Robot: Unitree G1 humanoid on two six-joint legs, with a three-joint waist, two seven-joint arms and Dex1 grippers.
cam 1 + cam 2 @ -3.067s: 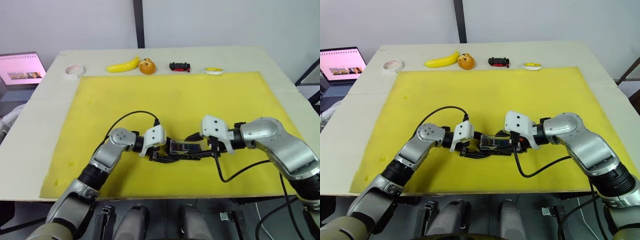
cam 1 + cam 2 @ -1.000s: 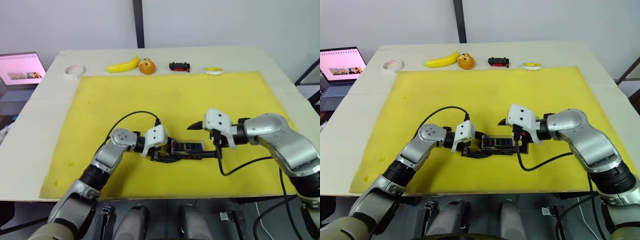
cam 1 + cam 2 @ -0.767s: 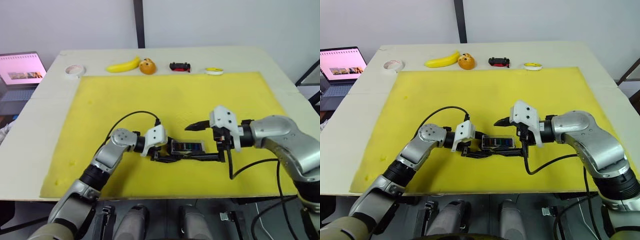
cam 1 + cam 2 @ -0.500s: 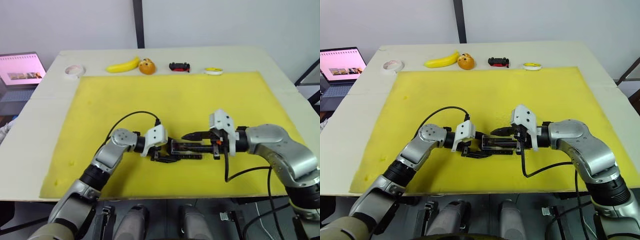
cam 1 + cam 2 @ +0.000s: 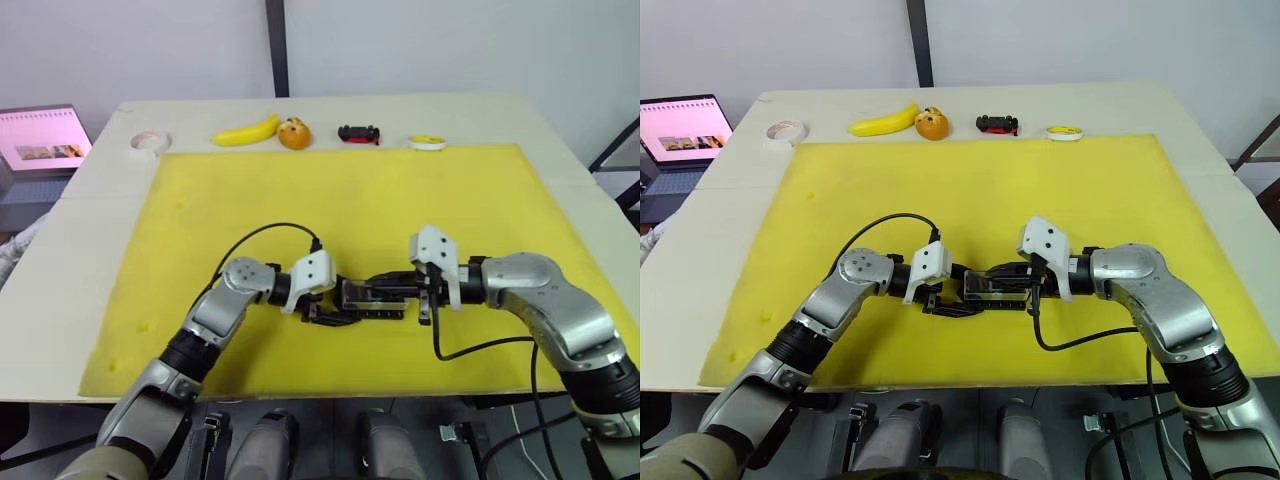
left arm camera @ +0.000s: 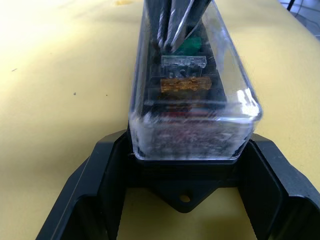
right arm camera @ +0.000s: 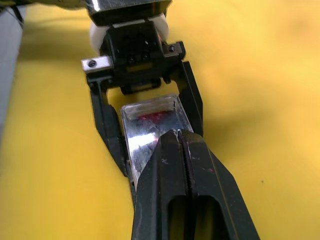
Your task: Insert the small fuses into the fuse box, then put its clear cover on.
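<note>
The fuse box [image 5: 368, 297] lies near the front middle of the yellow mat [image 5: 350, 200], with the clear cover [image 6: 196, 117] sitting over it. Through the cover I see small fuses: a green one [image 6: 192, 46], a pale one, an orange one [image 6: 184, 84] and something red below. My left gripper [image 5: 343, 301] holds the box's left end, one black finger [image 6: 107, 200] against each side. My right gripper [image 7: 178, 135] is shut, its joined tips resting on top of the cover from the right.
Along the table's far edge lie a tape roll [image 5: 148, 142], a banana [image 5: 247, 130], an orange round thing [image 5: 294, 133], a black-and-red toy car [image 5: 359, 132] and a yellow disc [image 5: 428, 142]. A laptop [image 5: 40, 138] stands at the far left.
A second ago my right gripper stood open at the box's right end. It drew back, shut, and moved left onto the cover's top. The left gripper and the box stayed put.
</note>
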